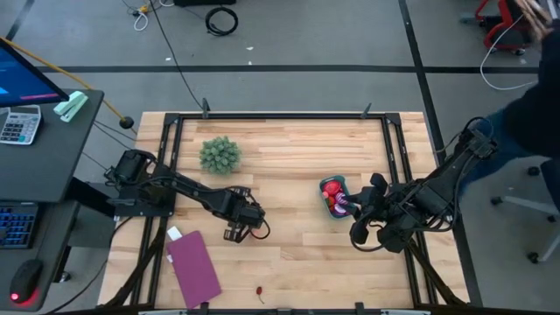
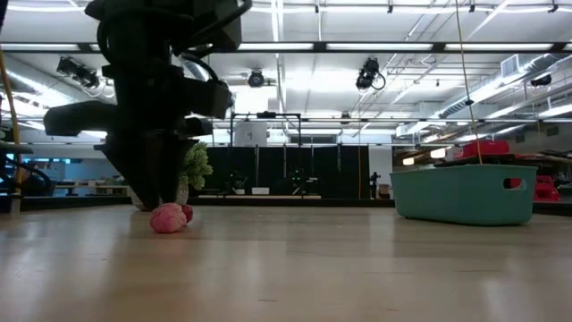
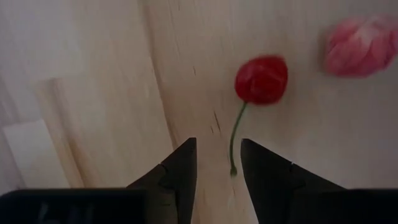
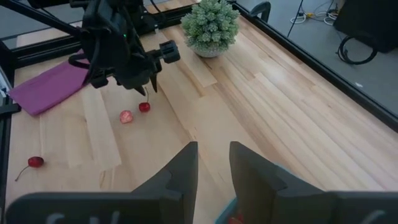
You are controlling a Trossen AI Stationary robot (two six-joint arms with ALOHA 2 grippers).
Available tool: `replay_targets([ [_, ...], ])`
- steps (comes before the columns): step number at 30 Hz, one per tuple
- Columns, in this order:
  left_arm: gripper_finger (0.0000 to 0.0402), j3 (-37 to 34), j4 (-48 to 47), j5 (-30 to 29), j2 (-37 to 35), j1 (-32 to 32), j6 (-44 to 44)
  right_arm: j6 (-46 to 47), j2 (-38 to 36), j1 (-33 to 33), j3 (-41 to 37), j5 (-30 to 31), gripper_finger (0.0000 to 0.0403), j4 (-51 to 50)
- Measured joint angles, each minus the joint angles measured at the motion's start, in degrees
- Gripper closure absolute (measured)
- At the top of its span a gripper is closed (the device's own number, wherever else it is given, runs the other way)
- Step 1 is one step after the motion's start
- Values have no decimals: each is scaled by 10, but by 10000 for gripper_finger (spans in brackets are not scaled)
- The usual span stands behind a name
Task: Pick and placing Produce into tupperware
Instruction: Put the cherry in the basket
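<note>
Nearest the left wrist camera, the left hand (image 3: 217,165) hangs low over the table (image 1: 289,175), fingers (image 3: 180,168) slightly parted and empty, straddling the stem tip of a red cherry (image 3: 261,79); its stem runs lengthwise back toward the hand. A pink fruit (image 3: 360,45) lies just beside it. Far right, the right hand (image 4: 212,163), slightly parted, empty, hovers near the teal tupperware (image 1: 335,197).

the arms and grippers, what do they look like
Both arms are dark, near black, built of jointed segments with black cables looped alongside. The left gripper and right gripper each end in two dark, wedge-shaped fingers tapering to blunt tips. No markings are readable.
</note>
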Motion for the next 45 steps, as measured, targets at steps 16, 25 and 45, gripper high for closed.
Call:
replay_targets([
  [16,352,0,2,0,3,-2,-1,0,0,0,0,0,302,0],
  [25,395,0,118,-6,3,-1,-6,0,0,0,0,0,302,0],
  [45,394,1,757,71,19,154,36,-2,0,0,0,0,302,0],
])
